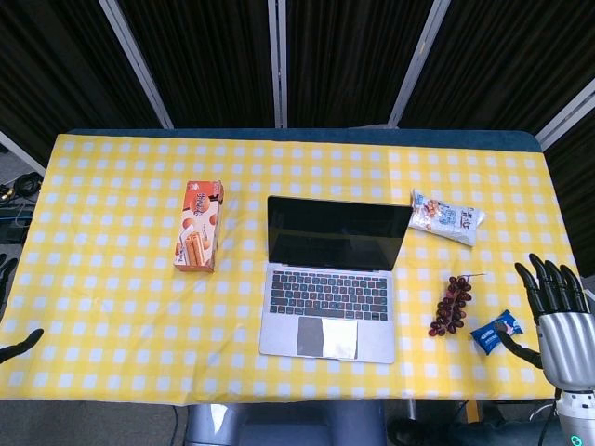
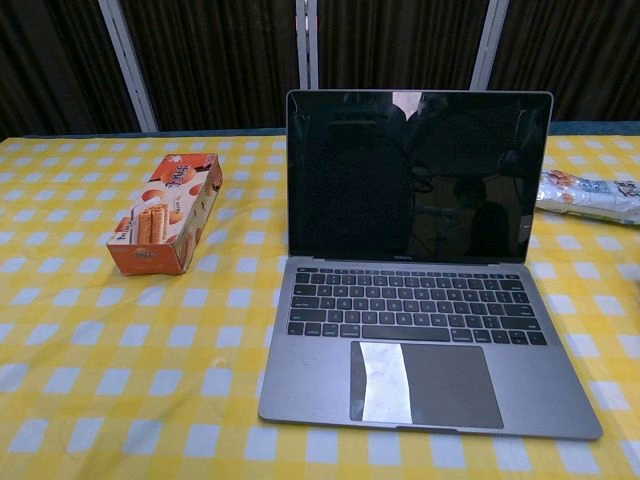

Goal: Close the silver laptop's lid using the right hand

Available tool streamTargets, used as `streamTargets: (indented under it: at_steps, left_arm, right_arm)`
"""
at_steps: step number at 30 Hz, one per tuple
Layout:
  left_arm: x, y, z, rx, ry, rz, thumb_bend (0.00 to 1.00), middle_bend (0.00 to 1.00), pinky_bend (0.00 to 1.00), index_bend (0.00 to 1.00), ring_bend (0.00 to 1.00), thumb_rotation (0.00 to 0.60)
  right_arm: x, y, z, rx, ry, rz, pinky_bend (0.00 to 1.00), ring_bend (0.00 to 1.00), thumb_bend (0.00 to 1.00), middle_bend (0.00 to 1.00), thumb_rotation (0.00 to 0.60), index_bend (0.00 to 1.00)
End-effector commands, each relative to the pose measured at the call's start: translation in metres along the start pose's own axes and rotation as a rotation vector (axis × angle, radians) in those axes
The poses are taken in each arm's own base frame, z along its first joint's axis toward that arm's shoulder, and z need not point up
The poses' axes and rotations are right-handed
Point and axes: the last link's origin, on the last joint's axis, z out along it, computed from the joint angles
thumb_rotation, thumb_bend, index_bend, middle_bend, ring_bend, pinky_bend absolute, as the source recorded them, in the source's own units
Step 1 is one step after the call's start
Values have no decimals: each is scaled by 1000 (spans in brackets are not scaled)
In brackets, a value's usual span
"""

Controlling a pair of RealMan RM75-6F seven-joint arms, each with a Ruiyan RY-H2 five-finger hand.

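Note:
The silver laptop (image 1: 330, 297) (image 2: 425, 330) stands open in the middle of the table, its dark screen (image 1: 337, 232) (image 2: 418, 178) upright and facing me. My right hand (image 1: 561, 316) hovers at the table's front right edge, fingers spread and holding nothing, well to the right of the laptop. Only fingertips of my left hand (image 1: 13, 321) show at the far left edge of the head view, apart and holding nothing. Neither hand appears in the chest view.
An orange biscuit box (image 1: 200, 226) (image 2: 166, 212) lies left of the laptop. A white snack bag (image 1: 447, 217) (image 2: 590, 195) lies to its right rear. Dark grapes (image 1: 452, 305) and a small blue packet (image 1: 495, 331) lie between the laptop and my right hand.

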Motion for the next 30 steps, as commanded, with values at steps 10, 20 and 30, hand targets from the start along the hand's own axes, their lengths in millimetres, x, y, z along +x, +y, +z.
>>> streamTargets:
  at_steps: [10,20,30]
  left_arm:
    - [-1,1,1,-3,-5,7,0,0,0,0,0,600]
    - [-15,1,15,17,-17,41,0,0,0,0,0,600]
    - [-26,-3,28,57,-52,65,0,0,0,0,0,600]
  right_arm:
    - [-9,-5,23,44,-69,62,0,0,23,0,600,11]
    - [-8,-47,145,252,-165,117,0,0,1000,1,600,110]
    - [-22,-104,228,274,-362,244,0,0,1000,42,600,88]
